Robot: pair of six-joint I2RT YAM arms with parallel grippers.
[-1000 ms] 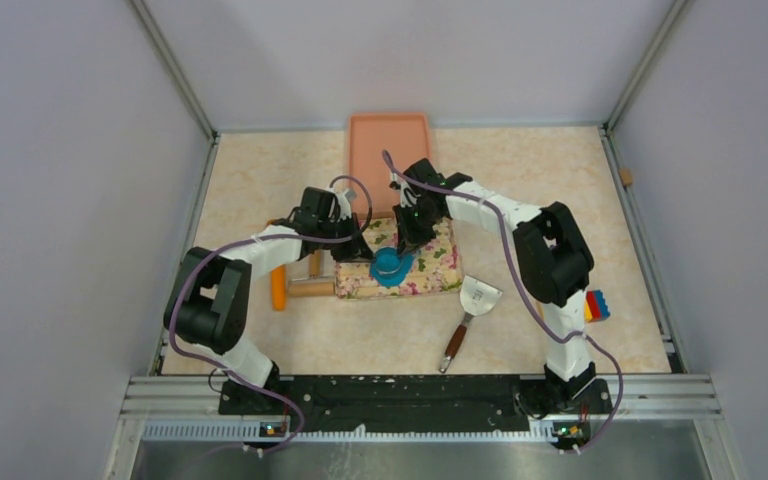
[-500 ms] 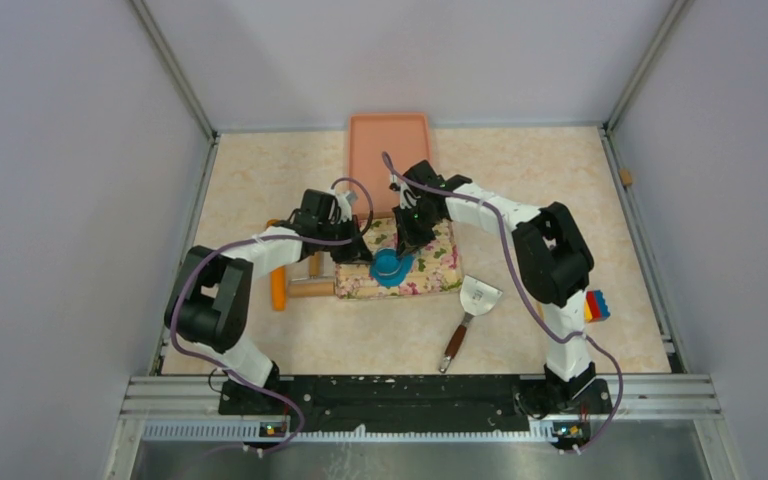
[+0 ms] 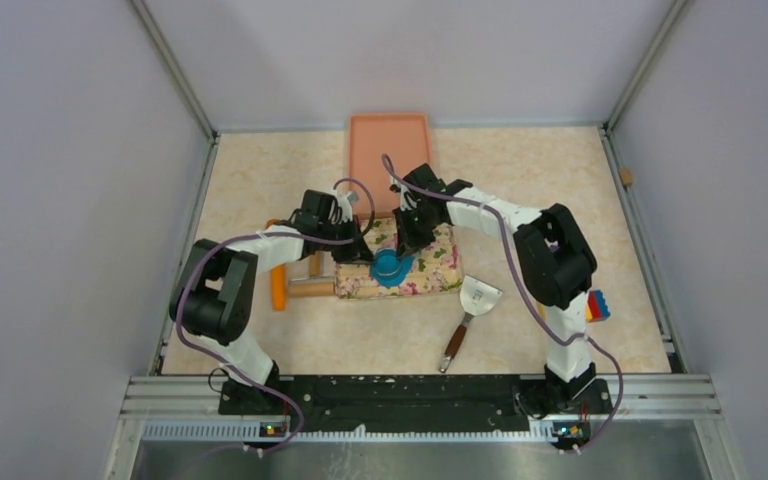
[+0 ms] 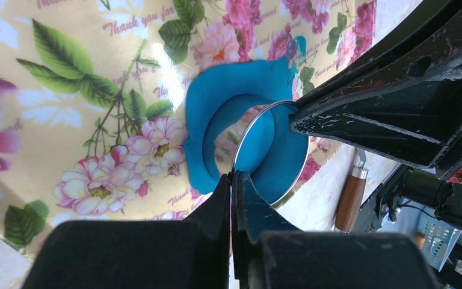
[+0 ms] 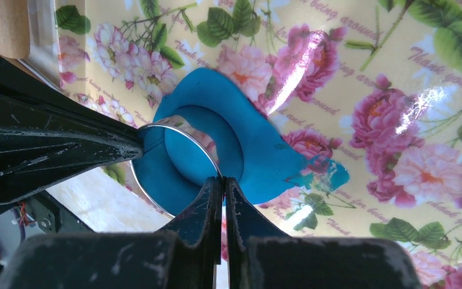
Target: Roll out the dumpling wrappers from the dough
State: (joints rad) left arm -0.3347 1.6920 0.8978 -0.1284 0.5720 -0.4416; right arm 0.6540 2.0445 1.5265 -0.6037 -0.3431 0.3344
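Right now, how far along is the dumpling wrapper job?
Done: the dough is rolled flat on the floral mat. In hand: the left end effector and right end effector pinch the ring cutter by its rim, a blue disc inside it. Left: freeing that wrapper, probably cutting more.

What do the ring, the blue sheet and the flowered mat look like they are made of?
The ring looks like thin polished metal, probably steel: its rim shines like a mirror. The blue sheet seems to be soft matte clay or dough: ragged edge. The mat looks like glossy plastic or coated cloth: sharp glare over printed flowers.
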